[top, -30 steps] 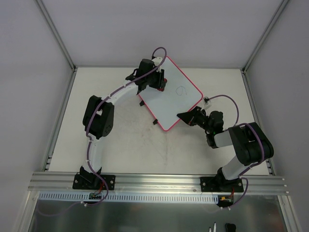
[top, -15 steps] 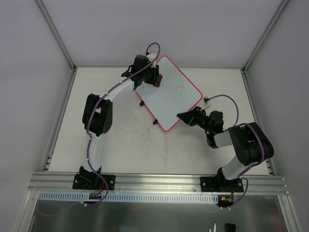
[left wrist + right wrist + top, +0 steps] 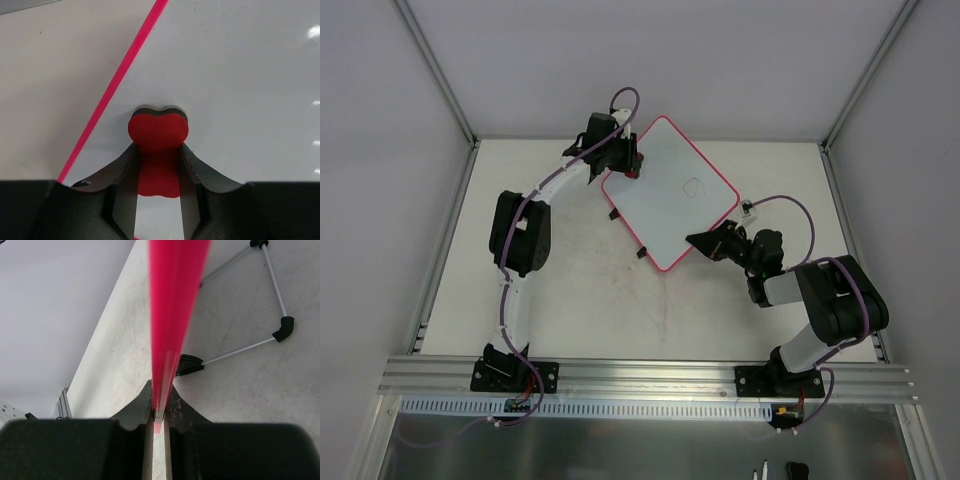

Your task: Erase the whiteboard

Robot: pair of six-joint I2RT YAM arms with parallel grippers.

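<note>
Whiteboard: the whiteboard [image 3: 670,200] sits as a diamond in the upper middle of the top view, on the desk [image 3: 580,300], with its top corner near the back wall
Rim: a thin pink-red line runs all round the board; in the left wrist view it [image 3: 125,70] slants from the upper middle down to the lower left, with the desk [image 3: 50,75] on its left and the white surface [image 3: 240,75] on its right
Mark: a small dark loop [image 3: 694,186] sits right of the board's middle, well apart from both hands
Clips: two black clips [image 3: 614,213] stick out from the lower-left edge
Left hand: the left hand [image 3: 628,165] is at the board's left corner, with its fingers [image 3: 125,165] clamped on a red eraser [image 3: 158,131]; the eraser's front lies on the white surface, just inside the rim
Right hand: the right hand [image 3: 705,240] is at the lower-right edge; in its own view the hand [image 3: 159,407] is shut on the rim [image 3: 172,305], which is seen edge-on
Legs: thin metal rods with black feet [image 3: 282,330] stand on the desk [image 3: 240,405] at the upper right of the right wrist view
Room: white surface stretches from the eraser to the loop, and a broad stretch of desk lies lower left of the board
</note>
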